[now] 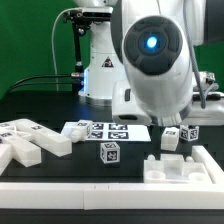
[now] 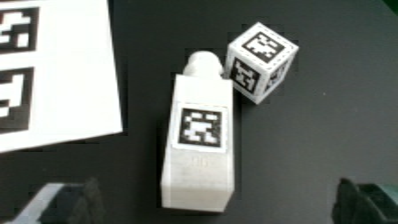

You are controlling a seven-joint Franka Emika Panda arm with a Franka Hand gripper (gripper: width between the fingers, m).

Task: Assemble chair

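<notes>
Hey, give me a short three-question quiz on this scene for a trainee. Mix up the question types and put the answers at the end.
1. True or false: the claw is shut on the white post.
2. The tagged cube rests: A) on the black table; B) on top of the post; C) between the claw's fingers.
3. Fill in: the post's upward face shows ___ tag.
Key: 1 false, the claw is open and holds nothing; 2 A; 3 one.
</notes>
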